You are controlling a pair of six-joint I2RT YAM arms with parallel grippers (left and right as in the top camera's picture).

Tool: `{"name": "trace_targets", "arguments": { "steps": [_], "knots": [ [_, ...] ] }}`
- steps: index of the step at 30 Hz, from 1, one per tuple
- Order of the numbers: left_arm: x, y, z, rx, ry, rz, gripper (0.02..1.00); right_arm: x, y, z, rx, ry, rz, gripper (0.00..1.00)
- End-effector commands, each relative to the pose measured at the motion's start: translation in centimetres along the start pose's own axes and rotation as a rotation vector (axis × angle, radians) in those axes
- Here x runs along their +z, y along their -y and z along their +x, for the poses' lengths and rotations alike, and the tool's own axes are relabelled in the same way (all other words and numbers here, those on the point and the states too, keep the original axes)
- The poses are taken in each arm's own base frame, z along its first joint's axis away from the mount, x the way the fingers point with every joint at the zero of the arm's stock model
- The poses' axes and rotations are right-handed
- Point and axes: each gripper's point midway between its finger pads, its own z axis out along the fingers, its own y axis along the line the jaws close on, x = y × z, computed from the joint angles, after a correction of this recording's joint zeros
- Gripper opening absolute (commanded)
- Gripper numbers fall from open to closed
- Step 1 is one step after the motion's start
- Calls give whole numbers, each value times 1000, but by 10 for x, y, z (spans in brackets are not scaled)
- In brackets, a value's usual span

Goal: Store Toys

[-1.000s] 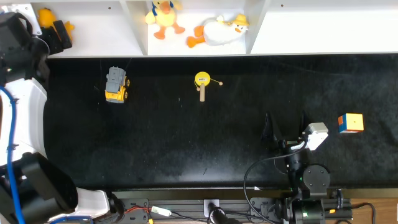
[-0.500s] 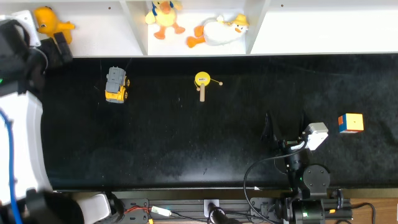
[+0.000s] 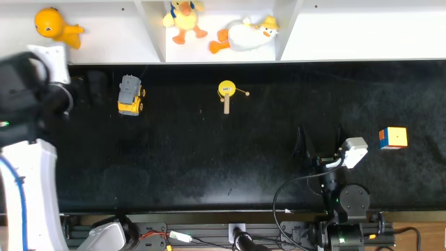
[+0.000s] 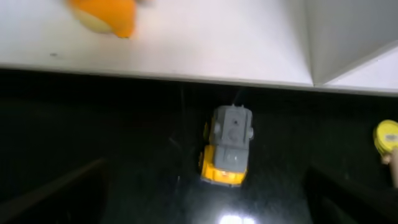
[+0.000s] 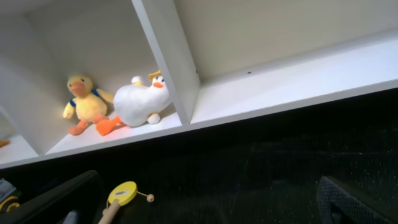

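We are seeing the left gripper (image 4: 205,204) hanging open and empty near the toy truck (image 3: 130,94), which is standing on the black table (image 3: 209,153). The right gripper (image 3: 318,145) is also holding its fingers apart (nothing between them), near the colour cube (image 3: 394,137). The orange toy (image 3: 54,24) is sitting in the left compartment of the shelf (image 3: 348,31).

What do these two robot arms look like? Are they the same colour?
No. The left arm has white shells, black joints and a blue cable alongside. The right arm is black, with a small white block near its wrist, looping black cables and a green light at its base. The left gripper and right gripper both have dark, slim fingers.
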Motion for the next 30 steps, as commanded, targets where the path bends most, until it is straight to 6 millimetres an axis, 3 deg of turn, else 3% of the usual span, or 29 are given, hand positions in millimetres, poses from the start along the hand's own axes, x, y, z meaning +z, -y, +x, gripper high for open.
{"name": "trace_targets", "arguments": {
  "steps": [1, 8, 17, 22, 30],
  "knots": [
    [28, 14, 31, 69, -63, -32, 998, 0, 1, 3, 4, 2, 3, 996],
    [66, 28, 61, 109, -86, -42, 998, 0, 1, 3, 4, 1, 3, 996],
    [121, 21, 88, 103, -179, -44, 998, 0, 1, 3, 4, 1, 3, 996],
    [139, 19, 94, 102, -199, -44, 996, 0, 1, 3, 4, 1, 3, 996],
    [148, 19, 84, 106, -152, -46, 759, 0, 1, 3, 4, 1, 3, 996]
  ]
}}
